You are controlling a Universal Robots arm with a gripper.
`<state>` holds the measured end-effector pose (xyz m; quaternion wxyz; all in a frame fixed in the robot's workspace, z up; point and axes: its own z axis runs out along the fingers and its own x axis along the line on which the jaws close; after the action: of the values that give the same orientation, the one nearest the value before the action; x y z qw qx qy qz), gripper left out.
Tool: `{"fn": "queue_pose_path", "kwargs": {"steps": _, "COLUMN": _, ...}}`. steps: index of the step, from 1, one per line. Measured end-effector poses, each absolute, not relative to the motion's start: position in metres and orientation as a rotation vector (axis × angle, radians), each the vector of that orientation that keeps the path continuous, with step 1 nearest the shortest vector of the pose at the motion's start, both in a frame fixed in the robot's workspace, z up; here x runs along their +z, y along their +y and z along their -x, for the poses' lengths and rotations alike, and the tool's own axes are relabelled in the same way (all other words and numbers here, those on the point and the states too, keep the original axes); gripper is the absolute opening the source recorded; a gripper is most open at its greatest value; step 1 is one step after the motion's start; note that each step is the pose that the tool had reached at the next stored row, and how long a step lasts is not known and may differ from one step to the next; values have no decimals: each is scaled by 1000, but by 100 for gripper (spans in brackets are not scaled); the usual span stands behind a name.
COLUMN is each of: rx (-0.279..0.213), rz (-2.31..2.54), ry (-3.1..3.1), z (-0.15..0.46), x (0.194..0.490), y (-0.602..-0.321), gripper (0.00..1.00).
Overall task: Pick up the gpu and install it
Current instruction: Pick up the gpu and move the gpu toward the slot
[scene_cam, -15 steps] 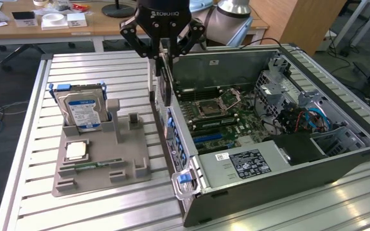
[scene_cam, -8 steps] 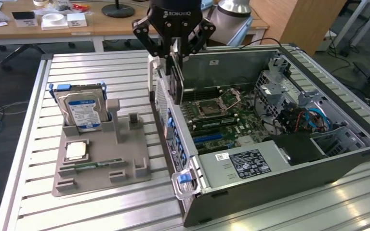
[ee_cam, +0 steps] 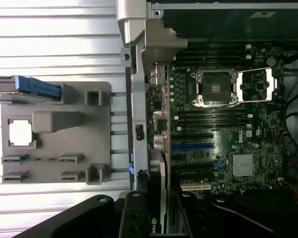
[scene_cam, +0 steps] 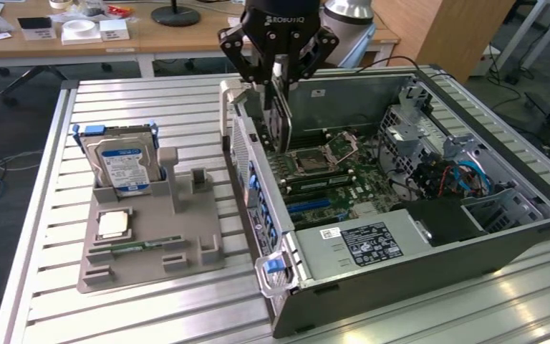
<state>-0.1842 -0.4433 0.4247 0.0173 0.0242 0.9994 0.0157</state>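
Note:
My gripper [scene_cam: 280, 80] is shut on the gpu [scene_cam: 281, 122], a thin dark card held on edge and hanging upright. It hangs just inside the open computer case's [scene_cam: 504, 236] wall on the exterior view's left, above the motherboard [scene_cam: 346, 179]. In the wrist view the gpu [ee_cam: 162, 191] shows edge-on between my black fingers [ee_cam: 134, 215]. Its lower edge is over the row of expansion slots, close to the blue slot [ee_cam: 191, 147]. Whether the card touches a slot, I cannot tell.
A grey parts holder [scene_cam: 175, 240] lies on the slatted table [scene_cam: 36, 287] at the exterior view's left of the case. It holds a silver hard drive with a blue label [scene_cam: 122, 168], a CPU [scene_cam: 112, 224] and a RAM stick [scene_cam: 146, 245]. Cables and a drive cage [scene_cam: 437, 161] fill the case's other side.

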Motion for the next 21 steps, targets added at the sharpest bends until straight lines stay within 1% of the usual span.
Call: {"fn": "queue_pose_path", "kwargs": {"steps": 21, "rx": 49, "rz": -75, "ry": 3106, "z": 143, "x": 425, "y": -442, "gripper": 27}}
